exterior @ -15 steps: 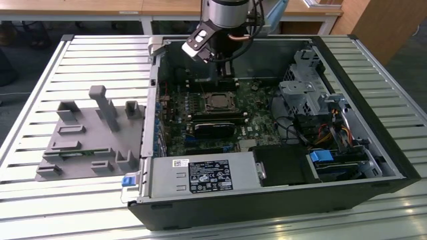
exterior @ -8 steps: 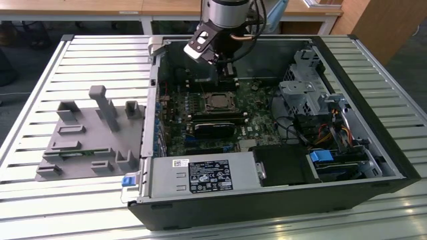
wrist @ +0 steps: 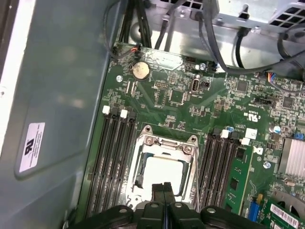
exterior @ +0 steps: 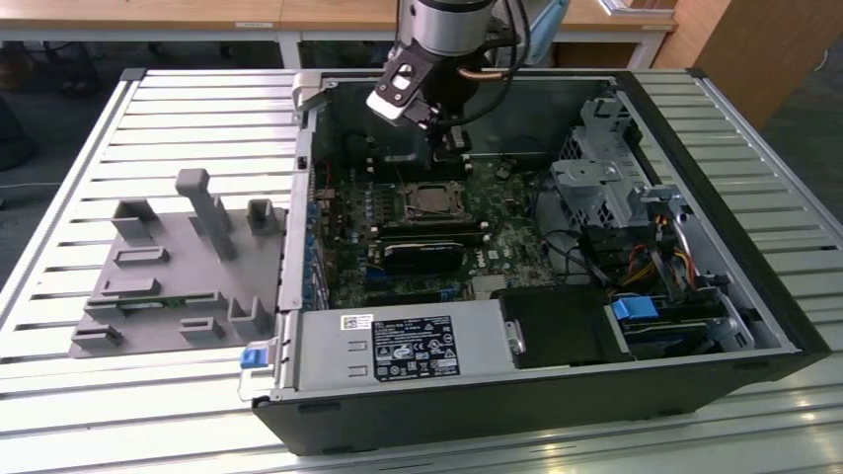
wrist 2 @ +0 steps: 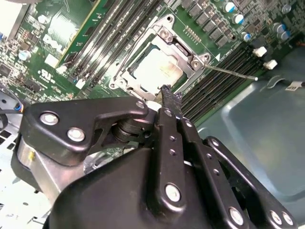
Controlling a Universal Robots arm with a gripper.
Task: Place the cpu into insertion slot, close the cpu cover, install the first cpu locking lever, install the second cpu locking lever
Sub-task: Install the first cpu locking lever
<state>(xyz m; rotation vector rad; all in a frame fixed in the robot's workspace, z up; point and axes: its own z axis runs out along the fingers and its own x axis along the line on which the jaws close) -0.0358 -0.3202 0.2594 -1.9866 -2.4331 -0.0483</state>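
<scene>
One arm (exterior: 445, 35) leaning down into computer case (exterior: 527, 420), pincer (wrist: 164, 187) pinched together, tips near edge of cpu cover (wrist: 167, 142)

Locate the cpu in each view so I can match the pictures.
Exterior view: cpu on the motherboard, near the gripper.
First wrist view: cpu inside the cpu cover, by the fingers.
Second wrist view: cpu inside the cpu cover.
Shared landmark: the cpu cover.
</scene>
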